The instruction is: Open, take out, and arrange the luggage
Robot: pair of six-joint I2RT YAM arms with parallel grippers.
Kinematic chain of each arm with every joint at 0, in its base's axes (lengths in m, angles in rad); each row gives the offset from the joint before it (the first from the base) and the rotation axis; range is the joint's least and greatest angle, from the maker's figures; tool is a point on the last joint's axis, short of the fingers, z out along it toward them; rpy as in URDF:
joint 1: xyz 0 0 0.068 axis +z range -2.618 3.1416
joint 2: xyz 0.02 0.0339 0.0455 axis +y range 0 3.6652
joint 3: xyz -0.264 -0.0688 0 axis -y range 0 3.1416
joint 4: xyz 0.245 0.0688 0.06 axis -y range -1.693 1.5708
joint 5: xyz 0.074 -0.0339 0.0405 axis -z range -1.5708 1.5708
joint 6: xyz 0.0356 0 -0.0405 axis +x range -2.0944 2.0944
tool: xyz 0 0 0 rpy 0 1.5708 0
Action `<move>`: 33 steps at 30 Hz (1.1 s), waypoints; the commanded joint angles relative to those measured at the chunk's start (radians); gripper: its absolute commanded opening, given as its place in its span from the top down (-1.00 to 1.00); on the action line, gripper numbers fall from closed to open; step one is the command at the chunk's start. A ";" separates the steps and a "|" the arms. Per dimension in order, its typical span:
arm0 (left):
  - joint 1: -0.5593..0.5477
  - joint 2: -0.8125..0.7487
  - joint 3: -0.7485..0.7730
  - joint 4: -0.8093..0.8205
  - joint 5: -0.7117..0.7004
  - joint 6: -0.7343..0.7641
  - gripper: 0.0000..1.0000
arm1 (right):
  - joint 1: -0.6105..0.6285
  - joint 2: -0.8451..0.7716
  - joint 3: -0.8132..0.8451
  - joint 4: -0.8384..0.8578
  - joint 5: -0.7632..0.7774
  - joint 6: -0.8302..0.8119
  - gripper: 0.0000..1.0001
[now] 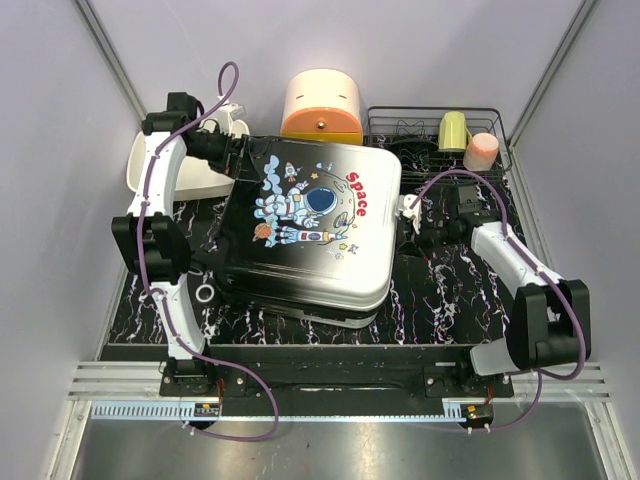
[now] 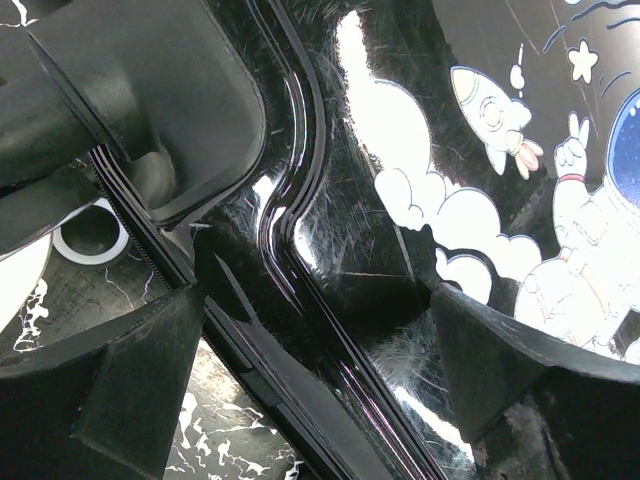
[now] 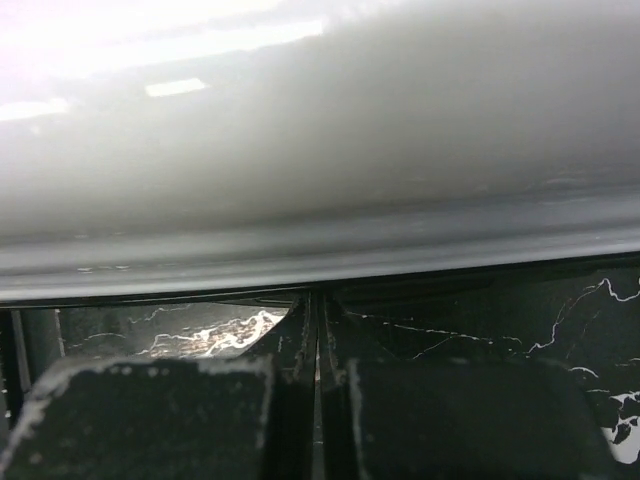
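The luggage (image 1: 330, 270) fades white to black with a blue-and-white astronaut and red lettering, on a black, white-veined tabletop (image 1: 450, 300); a cream-and-orange box (image 1: 321, 105) stands at its far edge.

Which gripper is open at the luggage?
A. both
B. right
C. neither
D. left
D: the left gripper stands wide open over the rim of the luggage, while the right gripper has its fingers pressed together beside the shell.

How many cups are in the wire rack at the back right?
2. A yellow-green cup toward the wire rack's right side; a pink cup just right of it. The luggage overlaps the rack's corner, so more may be hidden.
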 commanded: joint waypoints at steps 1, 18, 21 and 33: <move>-0.030 0.033 -0.065 -0.109 -0.006 0.042 -0.93 | 0.004 0.055 -0.024 0.161 -0.091 -0.054 1.00; -0.023 0.008 -0.098 -0.110 -0.008 0.031 -0.94 | 0.004 0.083 -0.085 0.184 -0.036 -0.054 -0.42; -0.023 0.008 -0.105 -0.109 -0.002 0.027 -0.94 | 0.004 0.101 -0.087 0.187 -0.030 -0.051 -0.38; 0.000 -0.006 -0.091 -0.107 0.004 0.016 -0.94 | 0.007 0.052 -0.099 0.210 -0.134 0.008 1.00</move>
